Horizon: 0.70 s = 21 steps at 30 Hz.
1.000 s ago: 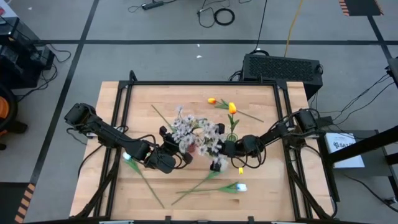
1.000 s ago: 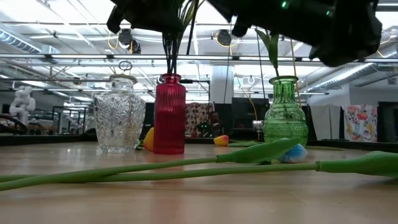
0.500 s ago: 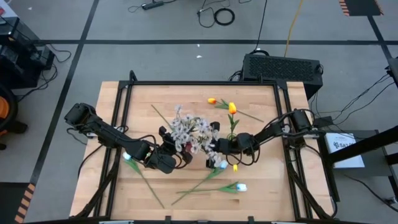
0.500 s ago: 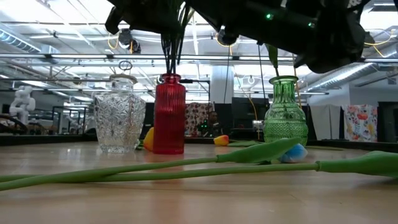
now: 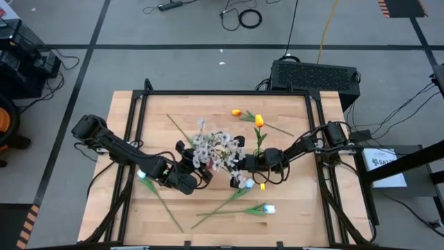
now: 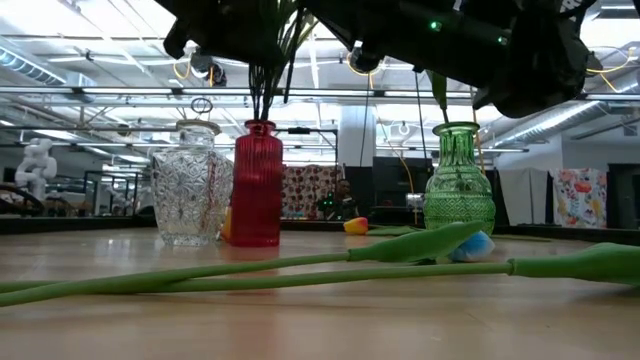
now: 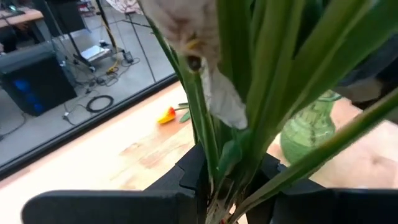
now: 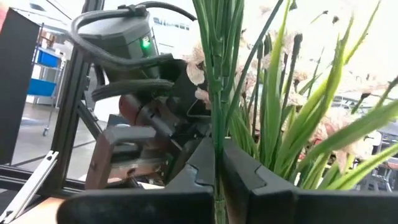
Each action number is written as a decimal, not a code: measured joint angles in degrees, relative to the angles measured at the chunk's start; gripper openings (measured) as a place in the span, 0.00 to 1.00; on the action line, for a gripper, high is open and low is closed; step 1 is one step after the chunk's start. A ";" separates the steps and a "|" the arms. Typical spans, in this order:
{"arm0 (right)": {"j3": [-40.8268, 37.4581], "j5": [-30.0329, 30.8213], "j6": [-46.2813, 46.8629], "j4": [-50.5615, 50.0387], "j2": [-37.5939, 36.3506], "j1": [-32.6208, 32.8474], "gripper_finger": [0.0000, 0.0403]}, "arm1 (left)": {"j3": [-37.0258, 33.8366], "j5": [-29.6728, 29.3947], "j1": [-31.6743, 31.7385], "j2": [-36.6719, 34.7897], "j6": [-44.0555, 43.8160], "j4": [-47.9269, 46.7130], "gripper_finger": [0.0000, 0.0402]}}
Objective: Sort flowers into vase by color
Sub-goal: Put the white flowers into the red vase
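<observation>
1. Jaws of the left gripper [image 7: 214,186] pinch a bundle of green stems of pale pink-white blossom sprays [image 5: 216,147] above the ribbed red glass vase [image 6: 257,183]; jaws of the right gripper [image 8: 217,177] are pressed together on one thin green stem right beside that bunch.
2. Nearest the low camera, two long green-stemmed flowers [image 6: 300,268] lie flat on the wooden surface [image 5: 291,208], one a pale-blue tulip [image 5: 267,208]; both are unsorted.
3. In the middle, the blossom stems reach down into the red vase, so that colour looks largely gathered (I cannot tell whether the bundle is fully seated).
4. The clear cut-glass vase [image 6: 187,196] looks empty, and the green glass vase [image 6: 459,190] holds a stem.
5. Farthest off, an orange-yellow tulip [image 5: 238,112] lies loose on the surface; another [image 5: 259,121] appears to stand above the green vase.
6. My judgement: roughly halfway, with several tulips left.
</observation>
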 joint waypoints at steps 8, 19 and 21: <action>0.00 3.76 -0.25 -1.61 -1.36 2.99 0.00 | 0.00 0.44 0.00 -0.17 -3.31 -0.18 0.18; -0.04 21.43 -11.00 -11.80 -10.56 11.50 0.00 | -0.02 -0.26 0.02 -0.15 -4.16 3.69 0.18; -0.07 23.67 -13.33 -13.41 -12.87 13.21 0.00 | -0.02 -0.32 0.02 -0.15 -3.74 4.89 0.18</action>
